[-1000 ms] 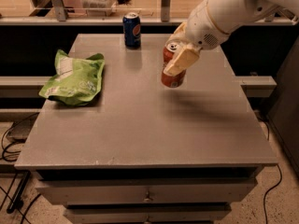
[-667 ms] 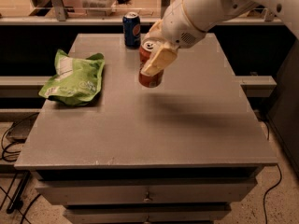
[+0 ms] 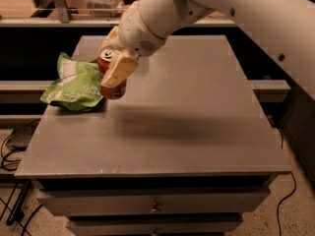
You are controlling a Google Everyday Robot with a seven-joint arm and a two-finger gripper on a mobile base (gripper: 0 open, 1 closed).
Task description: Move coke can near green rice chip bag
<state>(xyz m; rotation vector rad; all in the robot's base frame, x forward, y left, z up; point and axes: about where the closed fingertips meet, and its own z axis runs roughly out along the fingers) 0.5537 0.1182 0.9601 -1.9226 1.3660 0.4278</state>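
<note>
High front view, tool [image 3: 112, 76] above table [image 3: 197, 112]

Gripper [image 3: 113, 76], over the left part of the table [image 3: 197, 117], opens around the tilted coke can [image 3: 105, 58] just right of the green rice chip bag [image 3: 73, 85] lying there.

- gripper [image 3: 112, 73] over the left part of the grey table [image 3: 197, 112], opening around the coke can [image 3: 114, 91]
- tan finger pad [image 3: 119, 71] lies across the can's front; can tilted, silver top towards the back left
- can just beside the right edge of the green rice chip bag [image 3: 74, 85]; contact between them unclear
- white arm [image 3: 162, 14] comes in from the upper right
- drawers [image 3: 152, 205] under the tabletop, cables [image 3: 10, 151] on the floor at left
</note>
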